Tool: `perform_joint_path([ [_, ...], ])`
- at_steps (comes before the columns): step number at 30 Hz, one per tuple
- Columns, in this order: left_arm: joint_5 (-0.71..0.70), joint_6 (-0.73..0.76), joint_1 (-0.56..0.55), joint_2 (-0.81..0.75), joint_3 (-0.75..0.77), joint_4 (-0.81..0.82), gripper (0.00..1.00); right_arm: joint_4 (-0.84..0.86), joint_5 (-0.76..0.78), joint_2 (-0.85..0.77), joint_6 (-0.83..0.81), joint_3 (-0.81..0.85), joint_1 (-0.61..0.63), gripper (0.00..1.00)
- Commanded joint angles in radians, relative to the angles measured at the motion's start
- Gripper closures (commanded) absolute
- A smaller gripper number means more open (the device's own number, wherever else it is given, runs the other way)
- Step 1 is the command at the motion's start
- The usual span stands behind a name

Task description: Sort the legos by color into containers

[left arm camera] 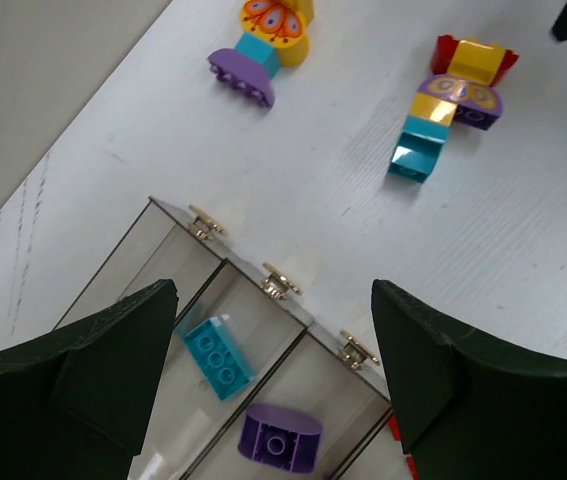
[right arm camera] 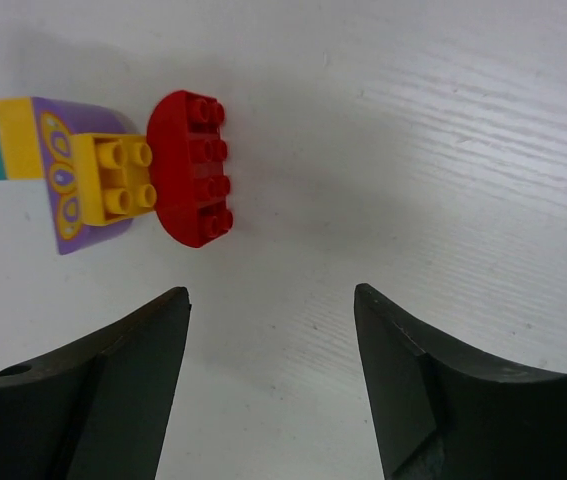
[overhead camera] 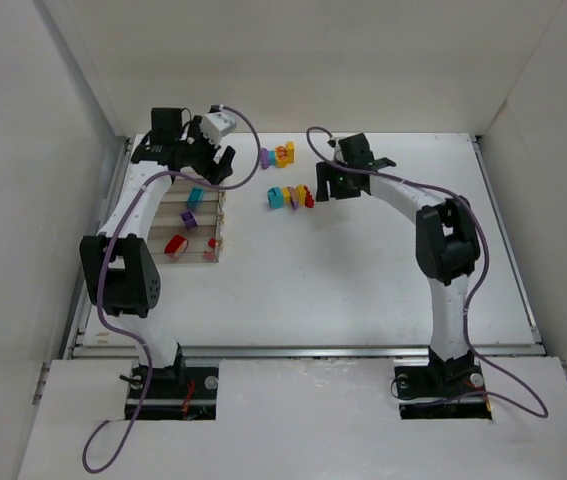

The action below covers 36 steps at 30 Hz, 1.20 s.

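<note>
Abt a third done imo: containers (left arm camera: 138,260) on the left hold cyan, purple + red legos (overhead camera: 175,244). Two mixed clumps (overhead camera: 291,196) sit unsorted to their right. Left gripper (left arm camera: 273,300) spread over the containers' far end, right gripper (right arm camera: 271,300) spread by the red brick (right arm camera: 191,168), both empty.

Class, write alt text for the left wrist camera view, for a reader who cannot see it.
The left gripper, jaws open, hangs over the clear containers, which hold a cyan brick and a purple brick. Beyond, on the white table, lie two clumps of mixed-colour legos.
</note>
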Motion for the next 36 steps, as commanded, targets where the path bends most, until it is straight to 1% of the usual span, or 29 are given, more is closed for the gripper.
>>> perform_joint_path([
  [1,0.035,0.010,-0.020,-0.018,0.052,-0.028,0.24,0.011,-0.032,0.030,-0.038,0.050,0.012,0.28],
  [6,0.017,0.010,-0.040,-0.009,0.043,-0.048,0.24,0.011,-0.032,0.051,-0.073,0.050,0.042,0.29],
  [9,0.017,0.010,-0.040,-0.009,0.043,-0.048,0.24,0.034,-0.032,0.061,-0.084,0.041,0.053,0.27],
  [19,0.008,-0.009,-0.040,-0.009,0.052,-0.048,0.24,0.043,-0.018,0.157,-0.084,0.138,0.062,0.28],
  [23,0.008,-0.009,-0.040,-0.009,0.052,-0.048,0.24,0.054,-0.018,0.177,-0.084,0.161,0.073,0.30],
  [28,-0.002,-0.009,-0.040,-0.009,0.052,-0.048,0.24,0.054,0.046,0.235,-0.084,0.236,0.095,0.33],
  [32,-0.002,-0.009,-0.040,-0.018,0.052,-0.048,0.24,0.054,0.095,0.246,-0.084,0.248,0.104,0.40],
  [34,-0.011,-0.009,-0.040,-0.018,0.052,-0.048,0.24,0.054,0.114,0.246,-0.084,0.248,0.104,0.41],
  [36,-0.011,-0.009,-0.040,-0.018,0.052,-0.048,0.24,0.064,0.123,0.246,-0.093,0.248,0.104,0.46],
])
